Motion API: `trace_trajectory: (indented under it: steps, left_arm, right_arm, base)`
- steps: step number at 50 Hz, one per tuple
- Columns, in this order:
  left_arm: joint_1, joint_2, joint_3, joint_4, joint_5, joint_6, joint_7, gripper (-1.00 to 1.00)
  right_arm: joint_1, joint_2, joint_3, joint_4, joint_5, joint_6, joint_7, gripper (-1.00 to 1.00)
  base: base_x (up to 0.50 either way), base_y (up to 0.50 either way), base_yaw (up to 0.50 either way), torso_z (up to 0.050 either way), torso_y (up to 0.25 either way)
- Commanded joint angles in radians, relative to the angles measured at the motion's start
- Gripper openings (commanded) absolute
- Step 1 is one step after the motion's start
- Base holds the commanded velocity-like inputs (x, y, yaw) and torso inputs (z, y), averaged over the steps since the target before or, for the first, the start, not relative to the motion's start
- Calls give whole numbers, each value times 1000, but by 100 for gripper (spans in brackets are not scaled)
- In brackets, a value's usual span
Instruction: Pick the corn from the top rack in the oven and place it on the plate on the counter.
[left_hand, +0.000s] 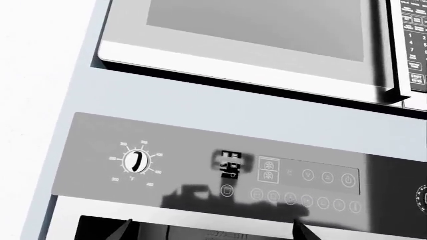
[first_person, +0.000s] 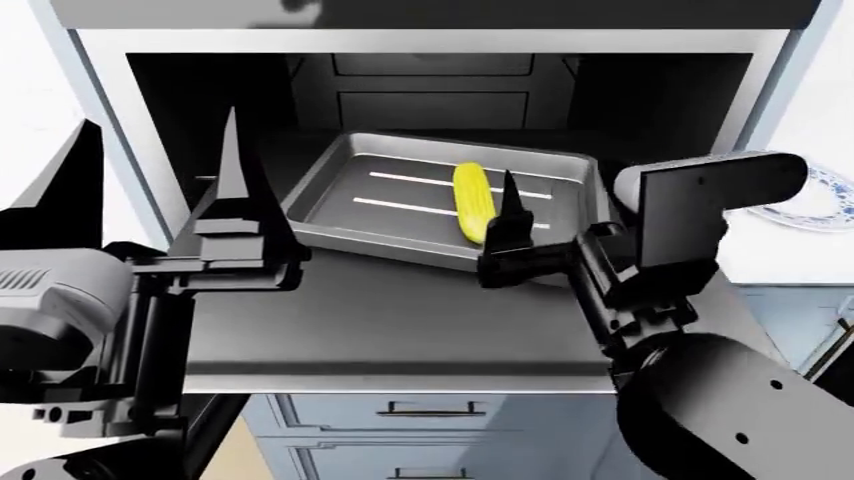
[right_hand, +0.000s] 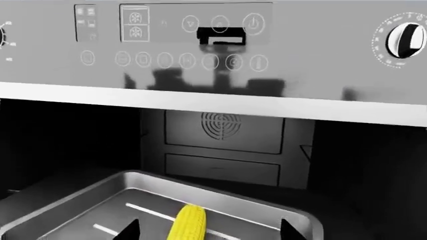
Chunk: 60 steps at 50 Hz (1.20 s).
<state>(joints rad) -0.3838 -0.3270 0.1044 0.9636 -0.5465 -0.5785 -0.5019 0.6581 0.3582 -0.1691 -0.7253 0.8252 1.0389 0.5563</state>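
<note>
Inside the open oven (first_person: 441, 60), the corn (first_person: 473, 203) lies in a grey tray (first_person: 334, 180), so the right end effector (first_person: 511, 235) hovers beside it, fingers apart, ready to grasp.

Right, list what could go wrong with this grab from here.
1. The corn lies loose in a shallow metal tray; the right gripper, open just in front, may nudge it and set it rolling.
2. Closing low could catch the tray's rim and drag the tray.
3. The plate sits behind the right arm, so the carry-over may clip it.
</note>
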Motion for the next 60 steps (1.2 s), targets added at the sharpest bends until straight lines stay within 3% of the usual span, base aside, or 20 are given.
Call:
trace_trajectory:
  steps: [1,5,8,17,29,45,60]
  left_arm:
    - [1,-11,2,12,-21,6,-26,100]
    - [3,-12,3,14,-25,9,-30,100]
    - [3,-13,4,15,-27,12,-33,100]
    - [9,-12,17,12,-27,26,-37,100]
    - [3,-17,26,14,-37,26,-50,100]
    - [3,-21,35,2,-38,45,-58,100]
    - [21,-30,33,2,-42,69,-63,100]
  right_arm:
    - [187,-98,-31,256,65,161,49,100]
    - [220,-130,-36,336,59,227,111,100]
    - [262,-197,73,414,166,328,169,100]
    - [457,-213,-37,627,116,384,138,100]
    - [598,-302,70,857,166,473,232,100]
    - [585,-336,-46,903,188,416,259,100]
    - [606,-293,-238,1126,41,165,75,100]
  base:
    - [0,0,0,0,0]
    - [0,0,0,0,0]
    - [0,0,0,0,0]
    - [0,0,0,0,0]
    - [0,0,0,0,0]
    - [0,0,0,0,0]
    - [0,0,0,0,0]
